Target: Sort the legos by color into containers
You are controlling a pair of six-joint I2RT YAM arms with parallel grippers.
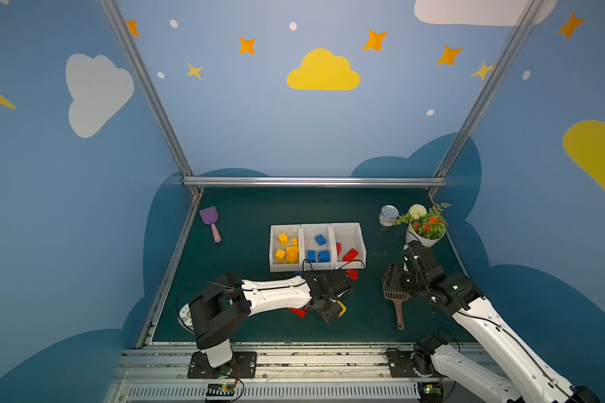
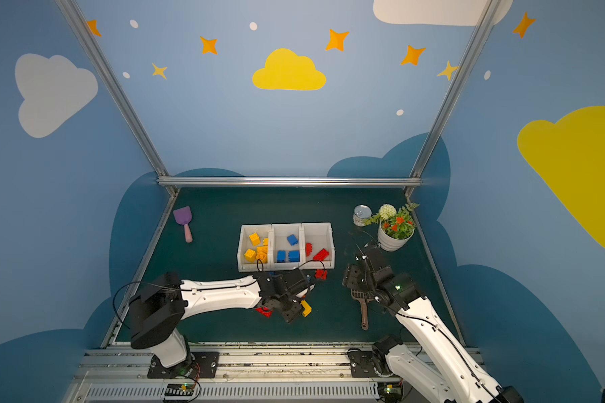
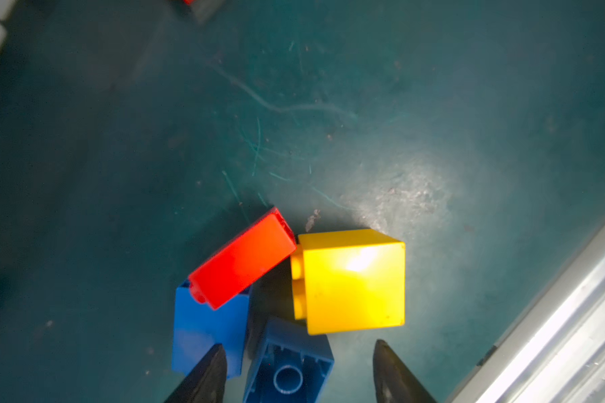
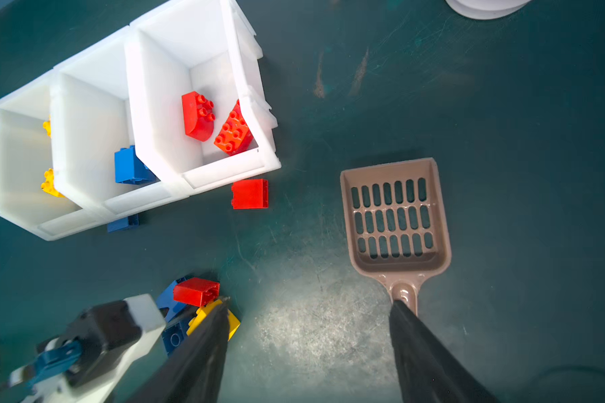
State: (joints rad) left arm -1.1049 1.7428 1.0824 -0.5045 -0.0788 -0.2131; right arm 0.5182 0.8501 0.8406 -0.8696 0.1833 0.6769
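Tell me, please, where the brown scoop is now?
In both top views the brown scoop lies on the mat, front-right of the containers, beside the right gripper.

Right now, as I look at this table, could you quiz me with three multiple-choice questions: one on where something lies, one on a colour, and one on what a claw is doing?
1. Where does the purple scoop lie?
A. Inside a white bin
B. On the green mat, left of the bins
C. On top of the metal rail

2. What colour are the bricks in the bin nearest the flower pot?
A. Yellow
B. Blue
C. Red

3. How does the left gripper stand?
A. Open, over the loose bricks
B. Shut on a yellow brick
C. Shut on the brown scoop

Answers:
1. B: both top views show it on the mat, well apart from the bins.
2. C: two red bricks lie there.
3. A: in the left wrist view its fingertips stand apart, with gaps on either side of a blue brick.
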